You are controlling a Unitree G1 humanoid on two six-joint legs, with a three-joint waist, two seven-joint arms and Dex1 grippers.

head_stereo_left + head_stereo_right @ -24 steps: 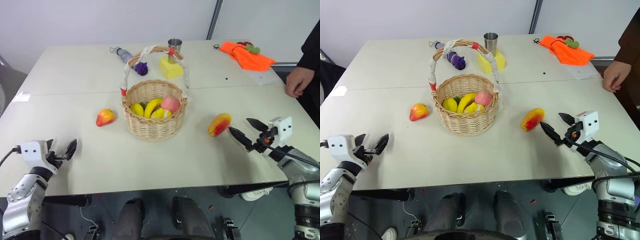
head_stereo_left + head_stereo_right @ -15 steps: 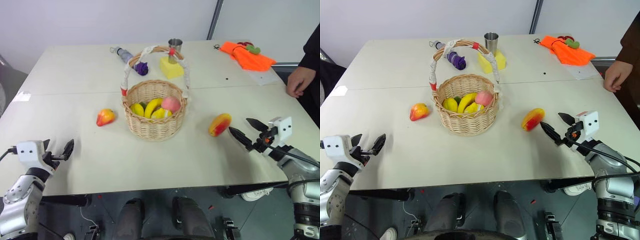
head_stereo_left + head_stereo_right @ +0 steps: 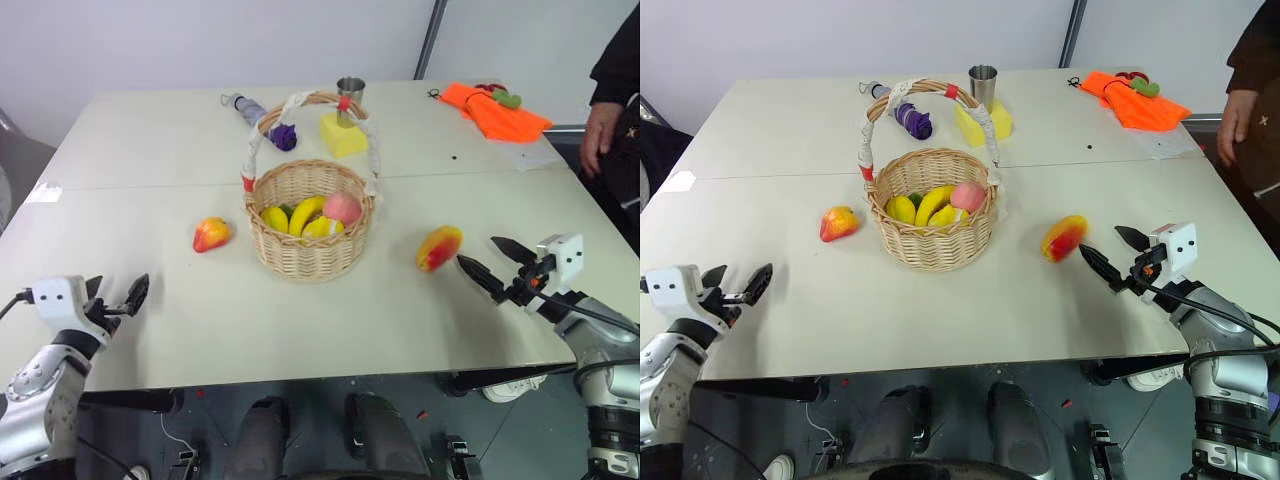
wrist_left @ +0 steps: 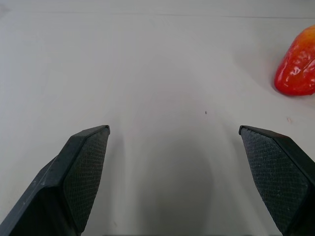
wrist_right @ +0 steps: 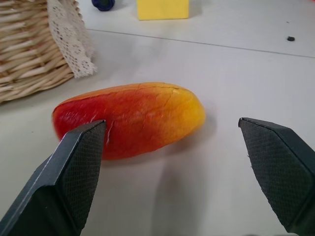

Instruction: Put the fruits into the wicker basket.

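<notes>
Table (image 3: 180, 330) spreads pale under both my arms. Farthest left, my left gripper (image 3: 118, 298) hangs over the near edge with its jaws wide apart and nothing between them; its wrist view shows bare tabletop ahead and the peach-shaped fruit (image 4: 298, 66) off to one side, well apart from my fingers (image 4: 86, 169).

That pointed fruit (image 3: 210, 234) lies on the table just left of the basket (image 3: 310, 255), near it but not touching. The basket stands upright mid-table, its handle (image 3: 300, 100) arching overhead, wrapped white with red bands. Inside lie bananas (image 3: 300, 216) and a pink peach (image 3: 342, 207). Behind the basket sit a purple thing (image 3: 283, 136), a yellow block (image 3: 342, 135) and a metal cup (image 3: 349, 92).

Right of the basket, the mango (image 3: 439, 248) lies on the table, outside the basket and a little apart from it. My right gripper (image 3: 494, 262) is just beside the mango, pointing at it, jaws spread wide and holding nothing. In the wrist view the mango (image 5: 130, 118) lies close before my fingertips (image 5: 81, 162), one of them overlapping its red end; whether it touches I cannot tell.

At the far right corner lies an orange cloth (image 3: 495, 110), and a person (image 3: 610, 110) stands by the right edge.
</notes>
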